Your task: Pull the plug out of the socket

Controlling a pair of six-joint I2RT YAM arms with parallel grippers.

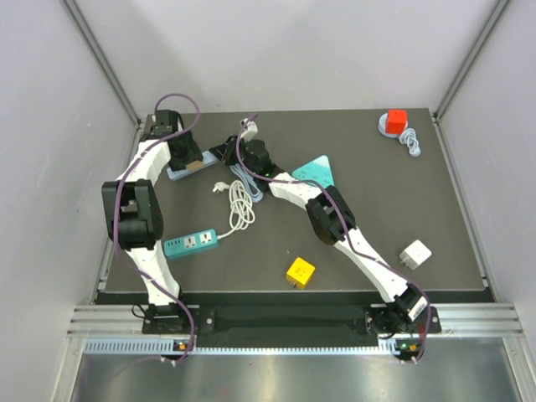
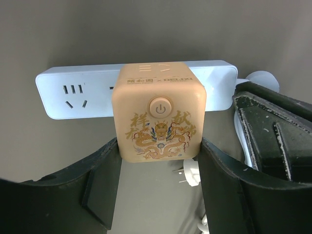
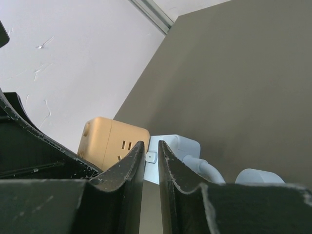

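A tan cube plug [image 2: 158, 114] with a gold dragon print sits in a pale blue power strip [image 2: 73, 95] at the back left of the table [image 1: 402, 201]. My left gripper [image 2: 159, 146] straddles the cube's near end, with one finger against each side. In the top view the left gripper [image 1: 191, 159] is over the tan cube [image 1: 198, 166] and the strip [image 1: 176, 173]. My right gripper [image 3: 151, 146] is nearly closed with nothing between its fingers. Its tips are at the strip's cable end [image 3: 170, 146], beside the cube [image 3: 105, 139]. It also shows in the top view [image 1: 230, 155].
A coiled white cable [image 1: 241, 201] with a loose white plug [image 2: 191, 173] lies near the strip. A teal power strip [image 1: 191, 243], a yellow cube [image 1: 300, 271], a white adapter [image 1: 414, 254], a teal triangle [image 1: 318, 170] and a red block [image 1: 396, 119] lie around the table.
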